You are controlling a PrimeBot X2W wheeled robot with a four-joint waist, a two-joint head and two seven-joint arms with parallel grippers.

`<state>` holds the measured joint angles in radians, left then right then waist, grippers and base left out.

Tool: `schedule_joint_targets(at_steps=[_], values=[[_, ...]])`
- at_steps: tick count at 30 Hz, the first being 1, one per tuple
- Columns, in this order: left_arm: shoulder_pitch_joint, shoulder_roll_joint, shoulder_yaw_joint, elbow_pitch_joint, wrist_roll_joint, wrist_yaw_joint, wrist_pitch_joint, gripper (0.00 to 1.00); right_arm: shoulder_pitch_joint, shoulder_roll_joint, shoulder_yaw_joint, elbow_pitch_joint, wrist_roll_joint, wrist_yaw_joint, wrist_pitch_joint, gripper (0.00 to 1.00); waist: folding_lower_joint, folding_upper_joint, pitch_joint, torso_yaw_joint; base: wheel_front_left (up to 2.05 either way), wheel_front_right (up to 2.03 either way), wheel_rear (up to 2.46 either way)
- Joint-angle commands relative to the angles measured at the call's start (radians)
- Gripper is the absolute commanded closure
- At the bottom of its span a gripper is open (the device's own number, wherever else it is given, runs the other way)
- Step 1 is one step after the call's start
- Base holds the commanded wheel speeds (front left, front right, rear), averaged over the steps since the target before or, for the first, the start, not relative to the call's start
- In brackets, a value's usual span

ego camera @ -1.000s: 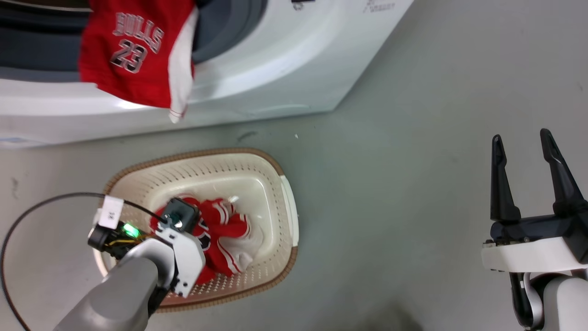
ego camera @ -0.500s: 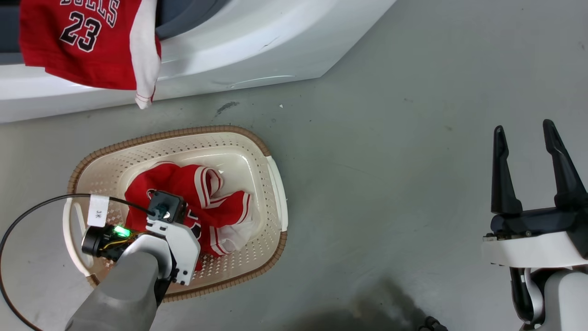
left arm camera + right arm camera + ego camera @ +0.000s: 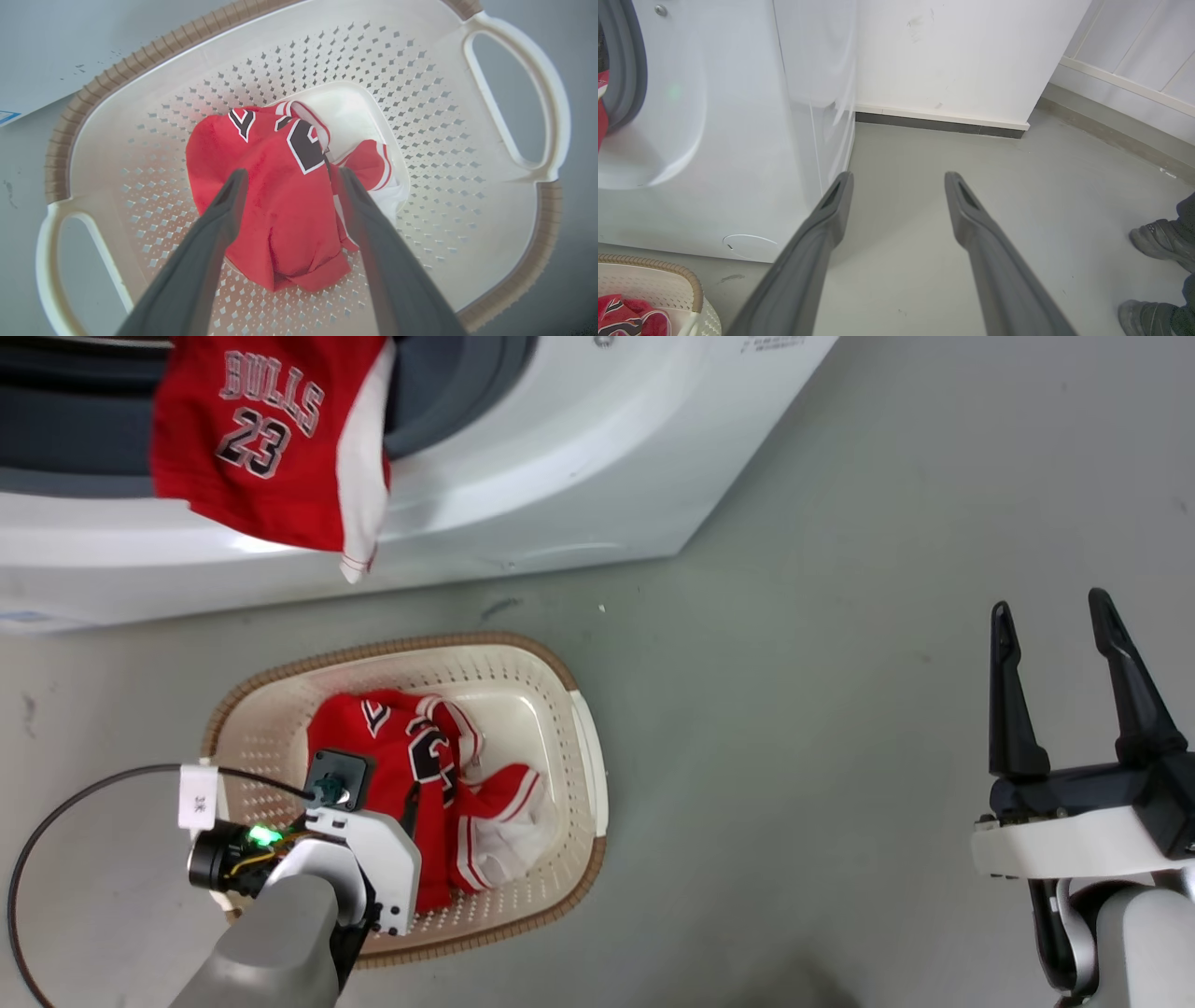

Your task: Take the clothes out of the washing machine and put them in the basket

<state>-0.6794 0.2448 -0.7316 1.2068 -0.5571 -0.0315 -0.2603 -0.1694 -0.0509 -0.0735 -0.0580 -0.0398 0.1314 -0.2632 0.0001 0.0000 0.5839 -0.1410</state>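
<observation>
A red garment with "BULLS 23" hangs out of the washing machine's open door ring and down its white front. Another red garment with striped trim lies crumpled in the cream basket on the floor below. My left gripper hovers open just above that garment, one finger to each side, with nothing gripped. Its wrist covers the basket's near left part in the head view. My right gripper stands open and empty far to the right, above bare floor.
The grey floor runs right of the basket. In the right wrist view the machine's side meets a white wall with a dark skirting. A person's dark shoes stand at the far right. A black cable loops from my left wrist.
The head camera dipped and came back. The garment in the basket has spread out, its number now showing. My left wrist has drawn slightly back toward me. The right gripper has held still.
</observation>
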Motion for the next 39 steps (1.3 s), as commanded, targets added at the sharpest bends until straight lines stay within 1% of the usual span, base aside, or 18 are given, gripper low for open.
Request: schedule_joint_targets(at_steps=[1,4,7,8,11,14,18,22,27,30,33,34,37,39], values=[[0.030,0.005,0.025,-0.036,-0.012,0.002,-0.006,0.00,0.012,0.001,-0.005,0.010,-0.005,-0.001,-0.002,0.00,-0.0001,0.0000,-0.070,0.024,0.00,0.00,0.00],[0.079,0.028,0.069,-0.123,-0.008,0.013,-0.005,0.00,0.031,0.001,-0.010,0.021,-0.008,-0.001,-0.002,0.00,-0.0001,0.0000,-0.130,0.038,0.00,0.00,0.00],[0.137,0.050,0.120,-0.240,0.014,0.021,-0.005,0.00,0.051,0.001,-0.016,0.031,-0.012,-0.001,-0.002,0.00,-0.0001,0.0000,-0.186,0.052,0.00,0.00,0.00],[0.137,0.050,0.120,-0.240,0.014,0.021,-0.005,0.00,0.051,0.001,-0.016,0.031,-0.012,-0.001,-0.002,0.00,-0.0001,0.0000,-0.186,0.052,0.00,0.00,0.00],[0.211,0.074,0.178,-0.368,0.056,0.047,-0.005,0.00,0.076,0.001,-0.026,0.046,-0.015,-0.001,-0.002,0.00,-0.0001,0.0000,-0.237,0.067,0.00,0.00,0.00],[0.279,0.082,0.240,-0.486,0.093,0.059,-0.005,0.00,0.098,0.001,-0.031,0.055,-0.019,-0.001,-0.002,0.00,-0.0001,0.0000,-0.280,0.079,0.00,0.00,0.00],[0.365,0.076,0.310,-0.625,0.137,0.059,-0.005,0.00,0.123,0.001,-0.034,0.062,-0.019,-0.001,-0.002,0.00,-0.0001,0.0000,-0.326,0.086,0.00,0.00,0.00],[0.435,0.071,0.372,-0.733,0.174,0.054,-0.005,0.00,0.136,0.001,-0.031,0.065,-0.012,-0.001,-0.002,0.00,-0.0001,0.0000,-0.358,0.080,0.00,0.00,0.00],[0.479,0.074,0.441,-0.842,0.215,0.046,-0.005,0.00,0.145,0.001,-0.024,0.064,0.002,-0.001,-0.002,0.00,-0.0001,0.0000,-0.364,0.057,0.00,0.00,0.00],[0.472,0.084,0.471,-0.884,0.236,0.043,-0.005,0.00,0.141,0.001,-0.017,0.060,0.007,-0.001,-0.002,0.00,-0.0001,0.0000,-0.350,0.034,0.00,0.00,0.00],[0.430,0.103,0.486,-0.911,0.233,0.027,-0.005,0.00,0.127,0.001,-0.011,0.056,0.017,-0.001,-0.002,0.00,-0.0001,0.0000,-0.320,0.007,0.00,0.00,0.00],[0.363,0.130,0.512,-0.933,0.204,0.007,0.041,0.00,0.111,0.001,-0.008,0.049,0.032,-0.001,-0.002,0.00,-0.0001,0.0000,-0.272,-0.022,0.00,0.00,0.00],[0.269,0.169,0.518,-0.942,0.198,-0.014,0.112,0.00,0.102,0.002,-0.005,0.046,0.047,-0.001,-0.002,0.00,-0.0001,0.0000,-0.220,-0.048,0.00,0.00,0.00],[0.189,0.206,0.514,-0.942,0.204,-0.030,0.179,0.00,0.101,0.002,0.007,0.043,0.056,-0.001,-0.002,0.00,-0.0001,0.0000,-0.180,-0.067,0.00,0.00,0.00]])
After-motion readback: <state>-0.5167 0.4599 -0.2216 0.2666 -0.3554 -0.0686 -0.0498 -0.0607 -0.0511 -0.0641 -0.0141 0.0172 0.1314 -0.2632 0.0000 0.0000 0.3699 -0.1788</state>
